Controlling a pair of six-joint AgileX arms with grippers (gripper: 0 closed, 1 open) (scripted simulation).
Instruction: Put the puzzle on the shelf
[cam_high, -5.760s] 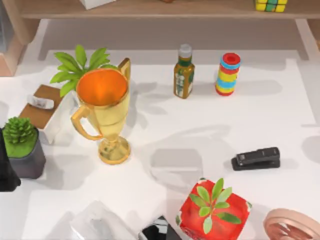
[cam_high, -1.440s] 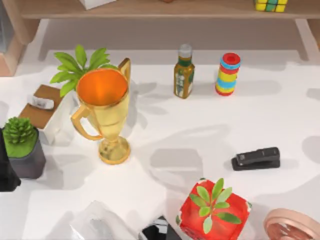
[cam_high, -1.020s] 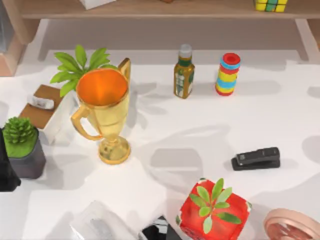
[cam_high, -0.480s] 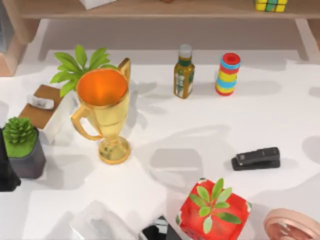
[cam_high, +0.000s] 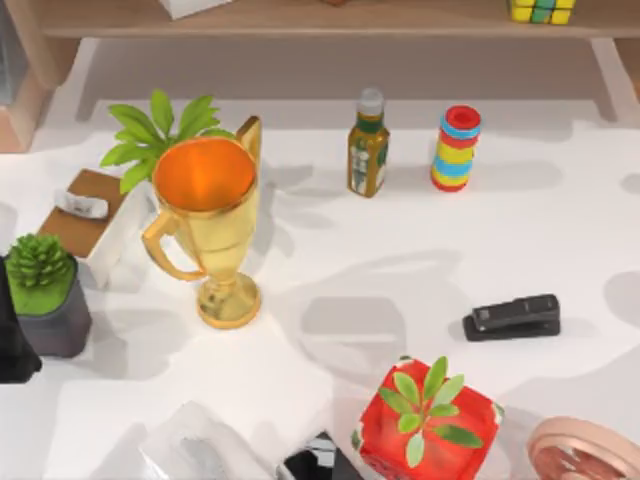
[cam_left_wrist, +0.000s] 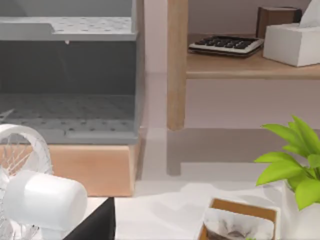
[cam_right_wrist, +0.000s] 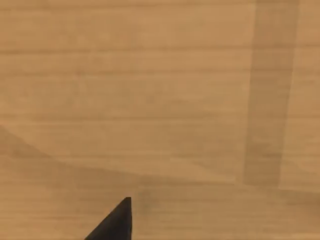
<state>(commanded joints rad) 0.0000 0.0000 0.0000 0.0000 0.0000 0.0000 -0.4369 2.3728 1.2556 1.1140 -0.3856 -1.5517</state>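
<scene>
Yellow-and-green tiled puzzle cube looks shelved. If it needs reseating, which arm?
Right, probably. The yellow-and-green puzzle cube sits at the wooden shelf's right end, and the right wrist view is close on light-brown wood; the left wrist view faces the shelf's left end.

I seem to be at an office-like desk: a stapler (cam_high: 512, 316) near the table's (cam_high: 400, 250) right edge, a calculator (cam_left_wrist: 226, 44) and tissue box (cam_left_wrist: 292, 44) on the shelf (cam_left_wrist: 250, 66).

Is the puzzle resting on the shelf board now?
Touching. The top view shows the puzzle sitting directly on the shelf board near its right end, with no gap beneath it.
</scene>
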